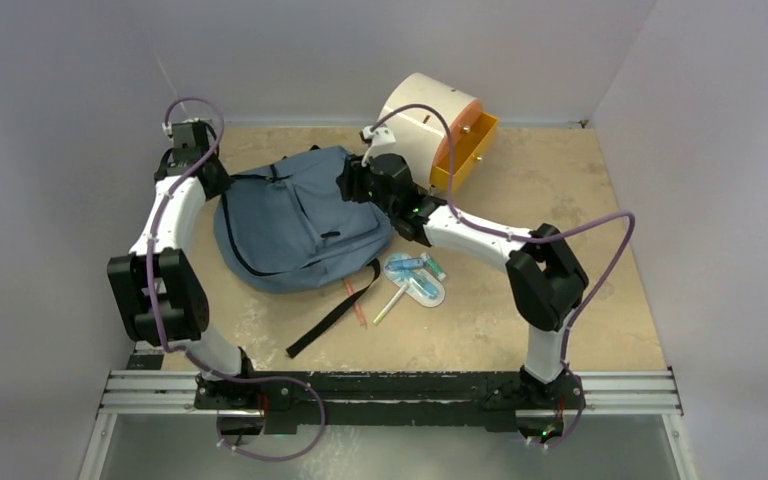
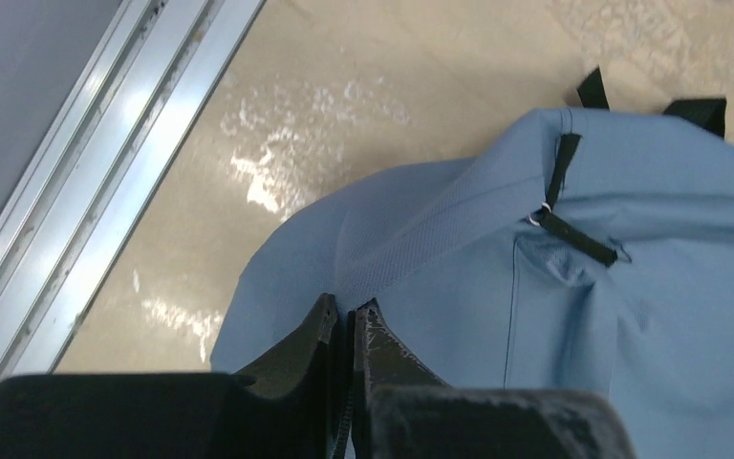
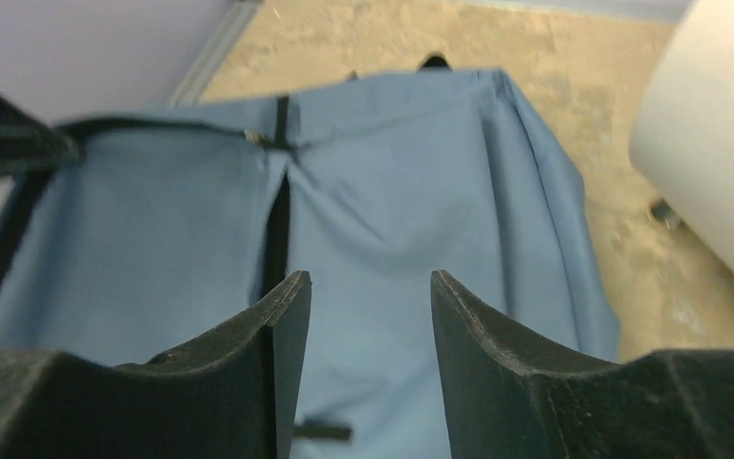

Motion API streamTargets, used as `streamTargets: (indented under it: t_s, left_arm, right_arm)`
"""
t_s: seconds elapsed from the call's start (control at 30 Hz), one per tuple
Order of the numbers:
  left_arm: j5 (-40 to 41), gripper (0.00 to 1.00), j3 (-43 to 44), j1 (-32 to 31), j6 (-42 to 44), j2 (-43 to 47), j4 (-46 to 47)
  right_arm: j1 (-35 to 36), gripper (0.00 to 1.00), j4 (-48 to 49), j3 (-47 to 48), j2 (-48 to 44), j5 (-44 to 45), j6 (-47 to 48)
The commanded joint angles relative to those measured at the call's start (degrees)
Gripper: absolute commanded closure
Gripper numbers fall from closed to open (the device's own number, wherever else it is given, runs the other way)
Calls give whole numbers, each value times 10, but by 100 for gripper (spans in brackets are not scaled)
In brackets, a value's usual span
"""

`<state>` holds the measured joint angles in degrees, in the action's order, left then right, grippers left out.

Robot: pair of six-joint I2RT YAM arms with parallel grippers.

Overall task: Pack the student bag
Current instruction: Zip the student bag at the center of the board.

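The student bag (image 1: 295,215) is a slate-blue backpack lying flat at the left middle of the table, with a black strap (image 1: 335,310) trailing toward the front. My left gripper (image 1: 218,185) is at its left edge. In the left wrist view that gripper (image 2: 349,306) is shut, pinching a fold of the bag's fabric (image 2: 631,316) with a zipper line between the fingers. My right gripper (image 1: 348,183) hovers over the bag's right side. In the right wrist view it (image 3: 370,277) stands open above the blue fabric (image 3: 392,210), with nothing between its fingers.
A cream cylindrical cabinet (image 1: 425,115) with an orange drawer (image 1: 465,150) pulled open stands at the back, just right of the bag. A clear case of pens (image 1: 415,278) and two loose pens (image 1: 353,300) lie in front of the bag. White walls enclose the table.
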<state>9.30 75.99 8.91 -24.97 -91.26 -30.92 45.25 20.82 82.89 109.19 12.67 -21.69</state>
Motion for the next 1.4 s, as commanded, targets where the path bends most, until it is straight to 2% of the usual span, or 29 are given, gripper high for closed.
streamTargets:
  t_s: [0.0,0.13,0.27,0.4,0.53,0.67,0.87,1.03,1.2,1.37]
  left_arm:
    - [-38,98,58,20,-5,-38,61]
    - [-78,83,35,20,-10,-37,67]
    - [-97,59,-9,20,-8,12,81]
    - [-109,48,-23,17,1,64,64]
    - [-86,46,-37,-21,8,120,54]
    - [-35,46,-41,-100,14,154,25]
    - [-90,46,-124,-152,-42,198,19]
    - [-156,46,-195,-169,-57,228,60]
    - [-204,47,-202,-215,28,229,128]
    - [-231,47,-146,-227,130,177,128]
  right_arm:
    - [-2,47,-41,-59,-59,2,-28]
    - [-2,45,-44,-101,-78,-38,-51]
    - [-2,44,-47,-133,-92,-59,-74]
    - [-2,42,-44,-167,-106,-55,-90]
    - [-2,40,-54,-174,-103,-61,-108]
    - [-2,41,-60,-180,-102,-77,-116]
    - [-2,43,-21,-200,-116,-117,-32]
    - [-2,47,9,-190,-122,-147,0]
    - [-2,52,-4,-177,-107,-170,-47]
    - [-2,47,-13,-204,-114,-151,-126]
